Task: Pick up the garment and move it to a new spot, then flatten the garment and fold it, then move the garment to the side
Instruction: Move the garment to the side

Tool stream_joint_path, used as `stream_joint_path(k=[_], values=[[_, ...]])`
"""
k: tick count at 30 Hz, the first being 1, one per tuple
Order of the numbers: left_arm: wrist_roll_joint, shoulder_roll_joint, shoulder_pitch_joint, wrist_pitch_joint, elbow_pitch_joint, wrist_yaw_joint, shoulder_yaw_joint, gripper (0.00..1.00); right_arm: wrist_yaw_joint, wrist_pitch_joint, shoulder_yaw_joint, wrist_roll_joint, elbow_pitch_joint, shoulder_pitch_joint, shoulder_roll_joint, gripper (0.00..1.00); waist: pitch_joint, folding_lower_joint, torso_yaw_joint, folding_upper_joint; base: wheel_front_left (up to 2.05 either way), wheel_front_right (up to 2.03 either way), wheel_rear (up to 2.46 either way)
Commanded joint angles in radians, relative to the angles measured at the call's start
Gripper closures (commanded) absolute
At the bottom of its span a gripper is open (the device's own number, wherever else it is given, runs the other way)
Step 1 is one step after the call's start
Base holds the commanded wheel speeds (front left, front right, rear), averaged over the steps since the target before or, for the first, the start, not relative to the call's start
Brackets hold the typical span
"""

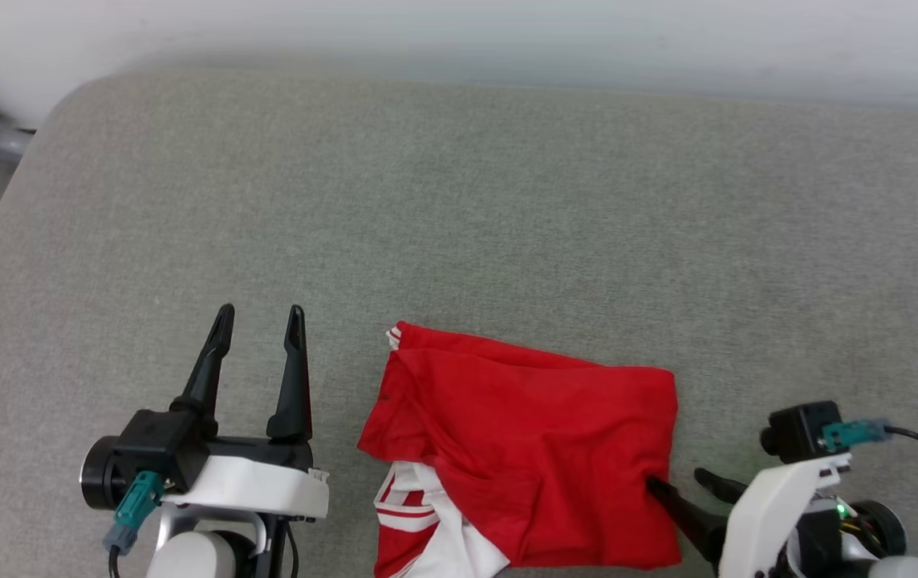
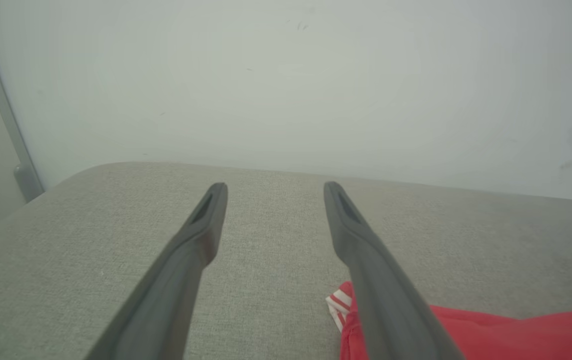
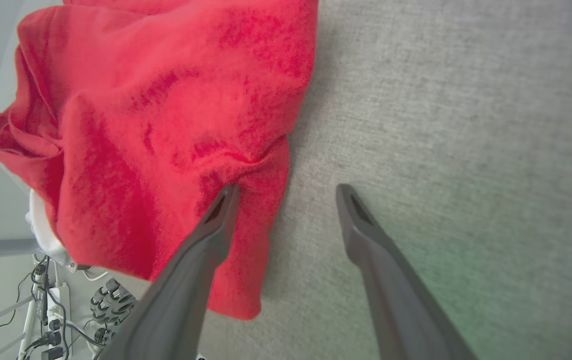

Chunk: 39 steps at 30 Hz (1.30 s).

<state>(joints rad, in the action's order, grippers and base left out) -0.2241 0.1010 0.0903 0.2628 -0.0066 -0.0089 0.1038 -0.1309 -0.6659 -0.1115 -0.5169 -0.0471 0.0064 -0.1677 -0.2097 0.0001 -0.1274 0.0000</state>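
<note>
garment [image 1: 523, 433] cut off at bottom edge, right pincer [image 1: 676, 478] partly cropped

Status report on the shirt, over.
Left gripper open, beside garment. Right gripper open, one finger on garment's edge. Garment roughly folded, on grey cushion. Nothing blocking.

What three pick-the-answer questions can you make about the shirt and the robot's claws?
1. Where is the shirt? A. On the grey cushion B. On the wall C. In a basket
2. What colour is most of it? A. Blue B. Red C. Green
3. How is the left claw? A. Shut on the shirt B. Open, holding nothing C. Shut on a cup
Answers: 1 A, it lies on the cushion; 2 B, mostly red cloth; 3 B, it gapes wide beside the shirt.
</note>
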Motion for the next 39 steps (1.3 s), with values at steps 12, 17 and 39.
stream_joint_path(k=[12,17,39], values=[[0.012,-0.032,0.045,0.002,0.003,-0.023,-0.018,0.0,0.001,-0.074,-0.058,-0.041,0.207,-0.076,0.028,0.46,-0.074,-0.0001,-0.069,0.0,0.0,0.0,0.0],[0.019,-0.037,0.039,0.002,0.01,-0.025,-0.028,0.0,0.001,-0.075,-0.083,-0.047,0.209,-0.094,0.026,1.0,-0.068,-0.0001,-0.068,0.0,0.0,0.0,0.0],[0.065,-0.012,-0.001,0.002,-0.019,-0.054,-0.044,0.0,0.001,-0.055,-0.089,0.112,-0.144,-0.19,-0.185,1.0,-0.001,-0.0001,0.256,0.0,0.0,0.0,0.0]])
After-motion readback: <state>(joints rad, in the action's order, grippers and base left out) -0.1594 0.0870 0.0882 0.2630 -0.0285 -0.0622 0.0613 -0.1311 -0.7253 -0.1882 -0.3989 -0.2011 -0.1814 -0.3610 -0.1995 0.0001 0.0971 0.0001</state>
